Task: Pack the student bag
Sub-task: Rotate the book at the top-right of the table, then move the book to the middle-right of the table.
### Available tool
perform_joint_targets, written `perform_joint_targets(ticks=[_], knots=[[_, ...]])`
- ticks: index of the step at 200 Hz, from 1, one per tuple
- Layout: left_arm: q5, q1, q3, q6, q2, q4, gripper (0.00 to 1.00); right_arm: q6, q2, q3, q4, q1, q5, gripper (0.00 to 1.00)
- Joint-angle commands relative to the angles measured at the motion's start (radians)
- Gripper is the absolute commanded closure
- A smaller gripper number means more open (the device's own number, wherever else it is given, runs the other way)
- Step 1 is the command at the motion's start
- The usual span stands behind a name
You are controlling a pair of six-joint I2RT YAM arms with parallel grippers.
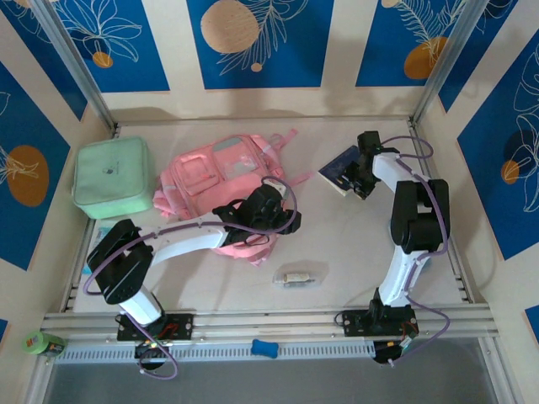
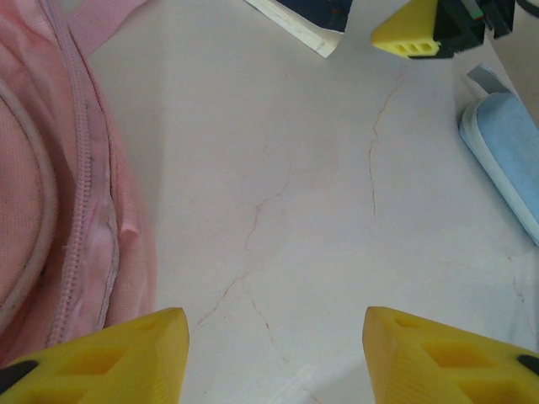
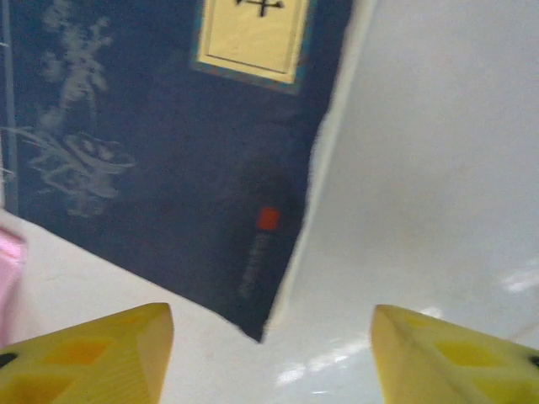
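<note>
One student bag (image 1: 210,178) lies centre-left in the top view. Left wrist: we see the left gripper (image 2: 274,341) spread, empty, bag at left edge. Right wrist: the right gripper (image 3: 274,337) gapes over a navy book (image 3: 168,168).

Overhead view, wrist close-ups downward, sharing book (image 3: 168,168)

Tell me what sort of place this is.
Probably a robot training booth: blue-and-cream leaf-patterned wall panels box in a pale marble-look tabletop, and two white robot arms are bolted to a silver metal rail at its near edge.
</note>
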Motion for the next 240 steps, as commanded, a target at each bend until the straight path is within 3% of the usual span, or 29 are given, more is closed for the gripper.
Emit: perform_joint_targets(ticks=[1, 46, 72, 129, 161, 191, 240], knots=[[-0.011, 0.000, 0.050, 0.042, 0.013, -0.042, 0.43, 0.058, 0.042, 0.031, 0.003, -0.023, -0.097, 0.39], [0.001, 0.007, 0.085, 0.059, 0.042, -0.068, 0.42, 0.075, 0.093, 0.047, 0.034, -0.031, -0.140, 0.40], [0.006, 0.009, 0.090, 0.054, 0.051, -0.067, 0.41, 0.070, 0.106, 0.043, 0.042, -0.030, -0.128, 0.47], [0.006, 0.011, 0.084, 0.051, 0.048, -0.063, 0.40, 0.032, 0.087, 0.002, 0.013, -0.041, -0.064, 0.84], [0.017, 0.011, 0.083, 0.045, 0.050, -0.052, 0.40, -0.009, 0.066, -0.029, 0.070, -0.076, -0.126, 1.00], [0.023, 0.011, 0.079, 0.034, 0.050, -0.043, 0.39, -0.018, 0.040, -0.045, 0.042, -0.100, -0.109, 1.00], [0.031, 0.012, 0.078, 0.027, 0.053, -0.032, 0.39, -0.043, -0.113, -0.227, 0.055, -0.135, -0.143, 1.00]])
